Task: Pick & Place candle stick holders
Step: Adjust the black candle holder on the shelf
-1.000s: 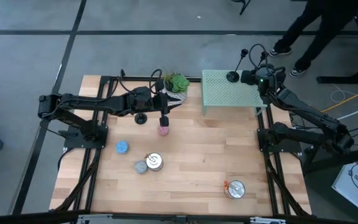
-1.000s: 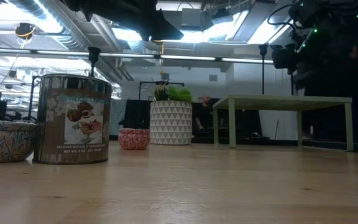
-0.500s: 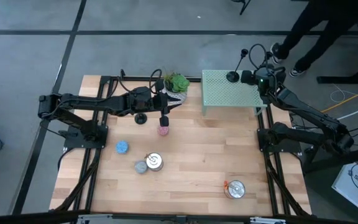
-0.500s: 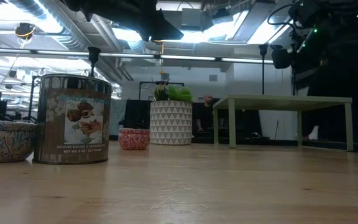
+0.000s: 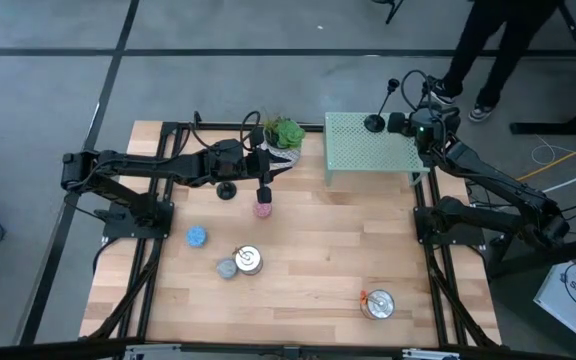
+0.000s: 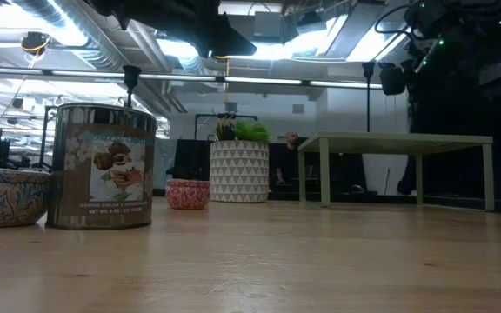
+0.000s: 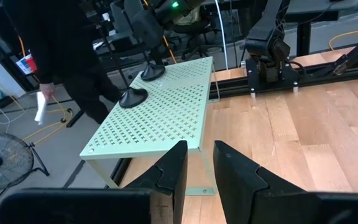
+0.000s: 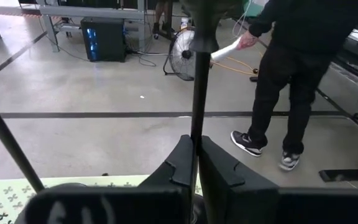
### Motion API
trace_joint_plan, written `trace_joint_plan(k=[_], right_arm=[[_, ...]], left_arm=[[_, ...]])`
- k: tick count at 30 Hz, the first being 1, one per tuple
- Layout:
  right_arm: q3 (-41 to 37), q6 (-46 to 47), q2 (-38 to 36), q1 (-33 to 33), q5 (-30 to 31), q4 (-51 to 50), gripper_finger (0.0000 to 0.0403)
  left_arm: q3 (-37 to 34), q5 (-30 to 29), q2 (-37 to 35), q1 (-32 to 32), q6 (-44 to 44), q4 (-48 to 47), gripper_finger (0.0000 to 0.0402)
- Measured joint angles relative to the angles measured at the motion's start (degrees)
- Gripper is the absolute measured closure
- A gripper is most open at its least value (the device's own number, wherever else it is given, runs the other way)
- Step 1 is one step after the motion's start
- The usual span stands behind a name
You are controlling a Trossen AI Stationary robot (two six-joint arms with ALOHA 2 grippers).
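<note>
The right gripper (image 5: 415, 122) hung over the far right corner of the pale green perforated stand (image 5: 368, 150), its fingers (image 8: 182, 163) pinched tight on the thin stem of a candle holder (image 8: 196, 93). Just beside it, a second candle holder (image 5: 374, 122) stood on the stand's top. The left gripper (image 5: 265, 190) hovered above the pink candle (image 5: 263, 209), its fingers drawn close with only a narrow gap and nothing between them. The third candle holder (image 5: 227, 189) stood on the wooden table (image 5: 318, 270) just beside that gripper, near the potted plant (image 5: 284, 133). A person (image 8: 297, 74) in dark clothes stood beyond the table.
</note>
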Motion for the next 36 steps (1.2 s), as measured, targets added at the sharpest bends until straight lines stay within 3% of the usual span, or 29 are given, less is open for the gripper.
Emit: trace_joint_plan(k=[7, 17, 36], right_arm=[[0.0, 1.5, 0.1, 0.0, 0.3, 1.8, 0.0386], [0.0, 2.0, 3.4, 0.3, 5.6, 5.2, 0.0388], [0.0, 4.4, 3.3, 0.3, 5.6, 6.5, 0.0388]], left_arm=[[0.0, 0.0, 0.0, 0.0, 0.0, 0.0, 0.0329], [0.0, 0.7, 0.0, 0.0, 0.0, 0.0, 0.0329], [0.0, 1.5, 0.0, 0.0, 0.0, 0.0, 0.0329]])
